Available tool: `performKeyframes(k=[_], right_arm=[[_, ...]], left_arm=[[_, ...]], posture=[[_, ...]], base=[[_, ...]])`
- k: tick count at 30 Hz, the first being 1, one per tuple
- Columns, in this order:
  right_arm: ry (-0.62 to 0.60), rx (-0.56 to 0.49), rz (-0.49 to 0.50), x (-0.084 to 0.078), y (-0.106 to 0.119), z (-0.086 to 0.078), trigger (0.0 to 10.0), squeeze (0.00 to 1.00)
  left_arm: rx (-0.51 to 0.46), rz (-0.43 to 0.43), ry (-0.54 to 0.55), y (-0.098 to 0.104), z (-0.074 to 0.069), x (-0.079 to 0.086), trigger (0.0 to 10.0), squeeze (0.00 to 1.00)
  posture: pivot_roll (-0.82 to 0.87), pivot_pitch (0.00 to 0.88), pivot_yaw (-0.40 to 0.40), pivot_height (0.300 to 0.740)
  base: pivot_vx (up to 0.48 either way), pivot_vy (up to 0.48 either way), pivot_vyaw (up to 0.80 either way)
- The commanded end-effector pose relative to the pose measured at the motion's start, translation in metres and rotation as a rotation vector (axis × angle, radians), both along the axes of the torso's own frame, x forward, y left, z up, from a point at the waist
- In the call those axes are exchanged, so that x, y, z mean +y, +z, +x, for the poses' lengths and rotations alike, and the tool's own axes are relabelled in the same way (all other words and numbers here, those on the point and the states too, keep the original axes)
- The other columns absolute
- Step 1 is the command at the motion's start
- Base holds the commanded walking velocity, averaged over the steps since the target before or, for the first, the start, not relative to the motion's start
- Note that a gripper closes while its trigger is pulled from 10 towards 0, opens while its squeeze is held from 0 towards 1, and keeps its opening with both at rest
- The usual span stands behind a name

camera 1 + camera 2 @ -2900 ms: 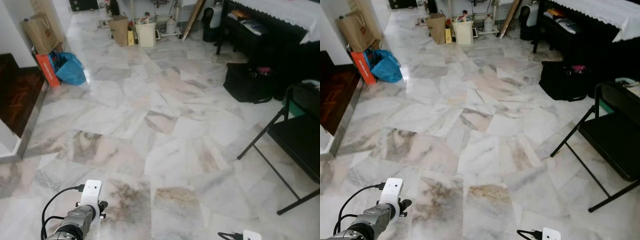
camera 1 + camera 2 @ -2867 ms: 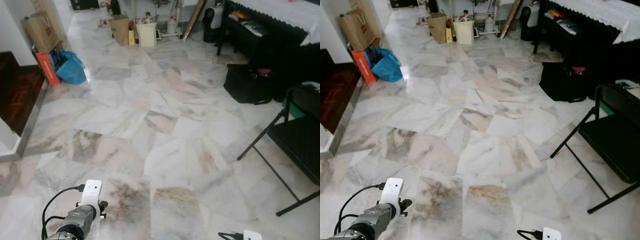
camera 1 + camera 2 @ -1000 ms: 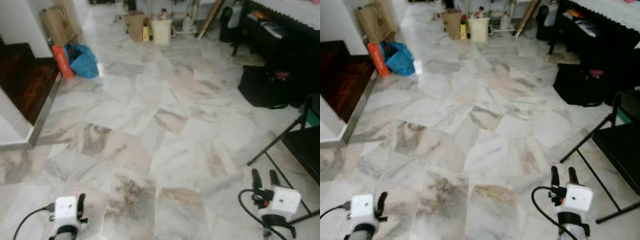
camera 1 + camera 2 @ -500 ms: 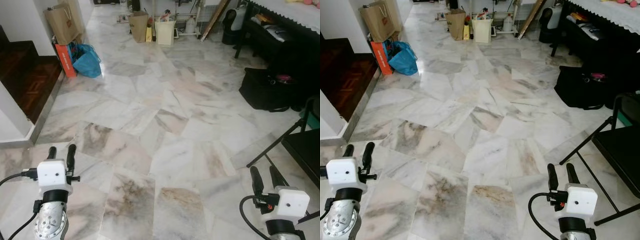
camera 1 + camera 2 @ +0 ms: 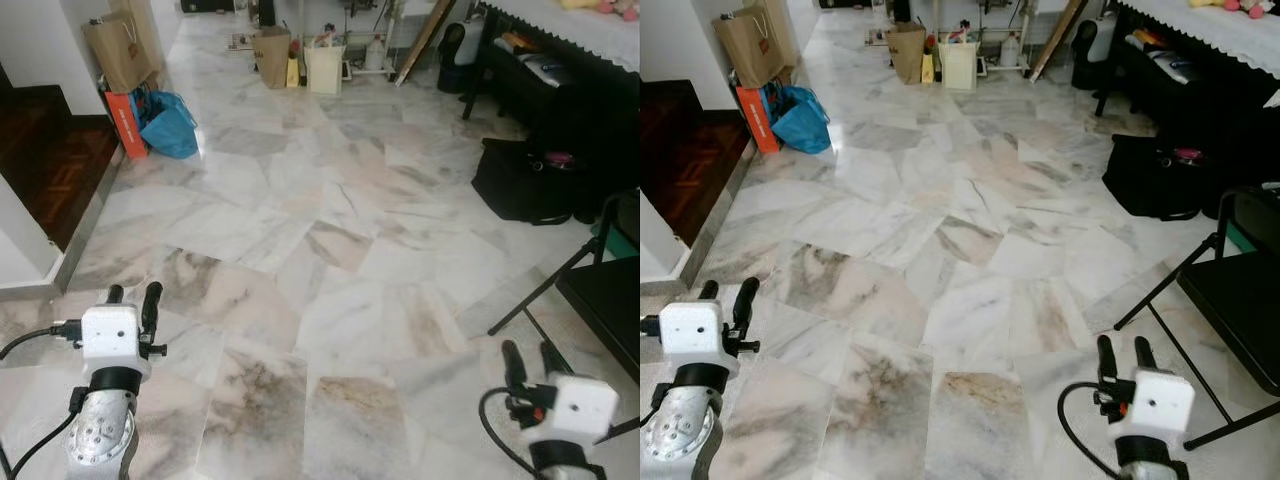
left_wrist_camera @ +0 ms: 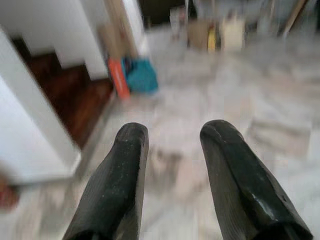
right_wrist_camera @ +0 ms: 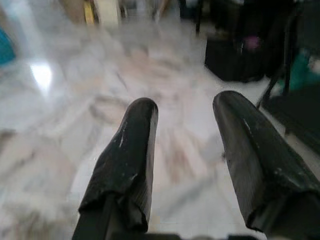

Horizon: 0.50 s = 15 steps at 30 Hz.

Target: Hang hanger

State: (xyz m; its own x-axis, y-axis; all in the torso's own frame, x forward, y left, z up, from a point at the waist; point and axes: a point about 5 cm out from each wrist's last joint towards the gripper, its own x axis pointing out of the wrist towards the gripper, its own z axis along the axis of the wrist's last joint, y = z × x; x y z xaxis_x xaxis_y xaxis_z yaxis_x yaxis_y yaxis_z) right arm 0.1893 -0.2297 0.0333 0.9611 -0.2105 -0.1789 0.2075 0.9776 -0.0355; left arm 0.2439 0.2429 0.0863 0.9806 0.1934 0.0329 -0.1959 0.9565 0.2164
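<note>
Evidently no hanger could be made out anywhere, so where it lay could not be told. Both arms were raised low before the robot over a marble floor [image 5: 330,220] of pale, veined slabs. The left claw [image 5: 131,296] pointed forward with its two black fingers [image 6: 120,185] apart and nothing between them; the right claw [image 5: 1118,352] did the same, its fingers [image 7: 127,165] spread and empty. Each wrist carried a white camera box [image 5: 110,331] with a black cable looping off it.

To the robot's right stood a black folding chair [image 5: 1230,290], its legs splayed on the marble just beside the right claw. Beyond it a black bag [image 5: 520,180] sat on the floor beside a dark worktop [image 5: 1200,70] draped with a white lace-edged cloth. Along the left wall a blue bag [image 5: 168,125] lay next to an orange box [image 5: 124,124] and a brown paper bag [image 5: 118,48], near dark wooden stairs leading up. At the far end a second paper bag [image 5: 270,55] and a pale bin [image 5: 324,68] stood close together among blurred clutter.
</note>
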Motion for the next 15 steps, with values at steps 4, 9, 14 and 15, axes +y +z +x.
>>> performKeyframes(k=[4,9,14,15], right_arm=[[0.002,0.239,0.061,-0.001,-0.054,-0.011,10.0,0.00],[-0.023,0.453,0.090,-0.004,-0.092,-0.027,10.0,0.00],[-0.023,0.569,0.108,-0.002,-0.108,-0.038,10.0,0.00],[-0.023,0.629,0.110,-0.001,-0.115,-0.044,10.0,0.00]], left_arm=[[0.301,-0.107,0.092,-0.066,-0.017,0.020,10.0,0.00],[0.544,-0.168,0.143,-0.118,-0.046,0.020,10.0,0.00],[0.711,-0.218,0.110,-0.144,-0.063,0.010,10.0,0.00],[0.786,-0.207,0.080,-0.153,-0.070,0.004,10.0,0.00]], posture=[[-0.09,0.000,-0.011,0.740],[-0.08,0.000,-0.007,0.740],[-0.09,0.000,-0.005,0.740],[-0.09,0.000,-0.001,0.740]], base=[[0.000,0.000,0.00],[0.000,0.000,0.00],[0.000,0.000,0.00],[0.000,0.000,0.00]])
